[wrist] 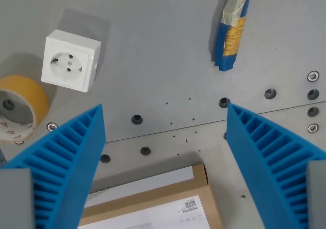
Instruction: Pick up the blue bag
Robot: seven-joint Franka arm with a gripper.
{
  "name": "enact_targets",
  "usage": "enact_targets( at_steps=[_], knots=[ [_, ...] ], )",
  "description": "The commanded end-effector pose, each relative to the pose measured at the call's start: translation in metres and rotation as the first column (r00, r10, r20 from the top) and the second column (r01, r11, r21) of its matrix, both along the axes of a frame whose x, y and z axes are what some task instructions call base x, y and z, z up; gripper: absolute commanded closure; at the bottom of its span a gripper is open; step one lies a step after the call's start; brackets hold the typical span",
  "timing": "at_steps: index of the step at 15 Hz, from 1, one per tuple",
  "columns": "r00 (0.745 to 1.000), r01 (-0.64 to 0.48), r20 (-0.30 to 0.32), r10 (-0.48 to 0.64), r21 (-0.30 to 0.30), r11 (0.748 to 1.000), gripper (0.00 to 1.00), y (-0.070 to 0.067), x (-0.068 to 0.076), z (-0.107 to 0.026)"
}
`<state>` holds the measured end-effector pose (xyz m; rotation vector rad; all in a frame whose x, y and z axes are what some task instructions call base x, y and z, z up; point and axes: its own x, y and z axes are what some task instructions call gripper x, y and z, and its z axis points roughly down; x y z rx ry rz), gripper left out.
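The blue bag [232, 27] lies on the grey table at the upper right of the wrist view, a narrow blue and yellow packet running off the top edge. My gripper [165, 122] hangs above the table, open, with its two ribbed blue fingers [66, 162] spread wide at the lower left and lower right. Nothing sits between them. The bag is ahead of the right finger and apart from it.
A white wall socket [70, 59] rests at the upper left. A roll of yellow tape [20, 106] lies at the left edge. A brown cardboard box with a white label [163, 203] is at the bottom centre. Bolt holes dot the table [153, 45].
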<state>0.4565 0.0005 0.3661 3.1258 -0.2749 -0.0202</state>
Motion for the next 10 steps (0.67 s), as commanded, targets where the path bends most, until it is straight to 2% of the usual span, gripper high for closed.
enact_targets(
  at_steps=[1, 6, 10],
  knots=[
    [1.0, 0.0, 0.006, 0.0, 0.0, 1.0, 0.0, 0.0, 0.0, 0.003],
    [1.0, 0.021, 0.016, -0.021, 0.0, 1.0, 0.0, -0.003, 0.0, -0.003],
    [0.996, 0.063, 0.055, -0.063, 0.0, 0.998, 0.0, -0.016, 0.002, -0.022]
  ],
)
